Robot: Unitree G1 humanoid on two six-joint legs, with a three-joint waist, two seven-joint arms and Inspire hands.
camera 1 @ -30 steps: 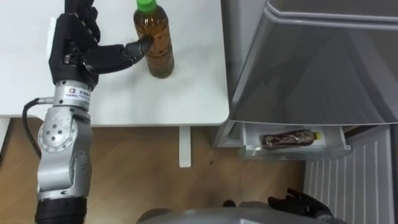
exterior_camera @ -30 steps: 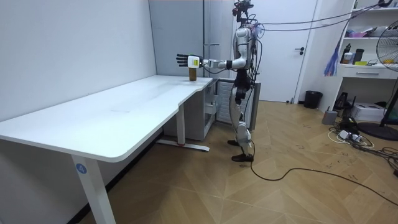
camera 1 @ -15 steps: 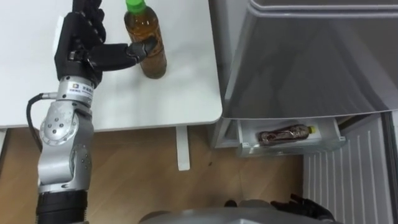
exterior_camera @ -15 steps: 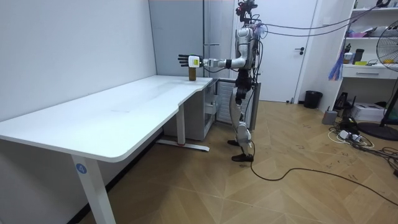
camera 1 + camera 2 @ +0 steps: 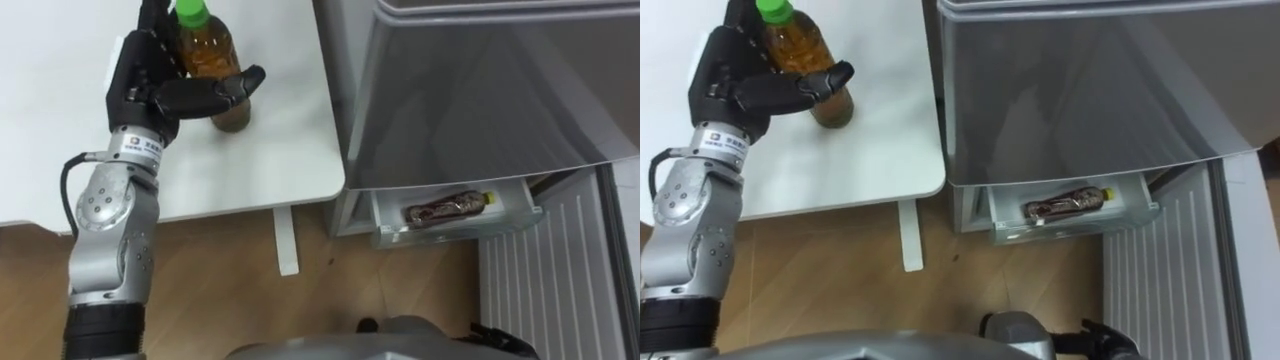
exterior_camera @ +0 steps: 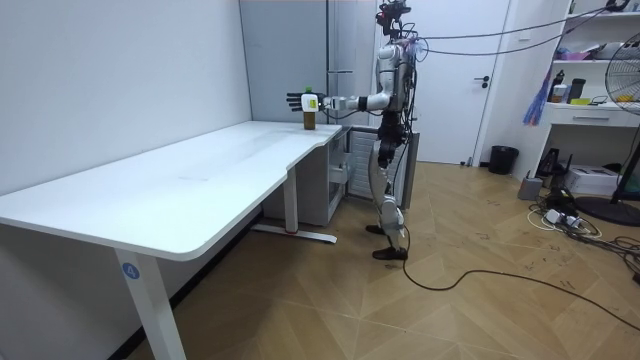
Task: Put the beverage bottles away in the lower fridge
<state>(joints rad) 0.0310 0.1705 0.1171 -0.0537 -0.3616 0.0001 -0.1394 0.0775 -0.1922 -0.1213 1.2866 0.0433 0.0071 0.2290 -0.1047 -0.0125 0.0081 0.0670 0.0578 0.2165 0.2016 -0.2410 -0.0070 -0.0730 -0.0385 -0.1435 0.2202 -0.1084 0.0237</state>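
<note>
In the left eye view my black left hand (image 5: 160, 85) is open around the upright clear plastic bottle of amber tea with a green cap (image 5: 208, 62) — thumb laid across its front, fingers up behind it, so the grip will take it from both sides and it should lift without tipping. The bottle stands on the white table (image 5: 270, 150), near the corner closest to the grey fridge (image 5: 480, 90). Below the fridge's door, the white lower drawer (image 5: 520, 222) stands pulled out, and a dark-labelled bottle with a yellow cap (image 5: 445, 208) lies on its side in it; I judge there is room beside it for mine.

In the room view I stand at the table's far end, close beside the fridge, left arm stretched level over the table to reach the drink.

In the right eye view my right hand (image 5: 1102, 343) shows low at the bottom edge — whether it is spread or closed I cannot tell.
</note>
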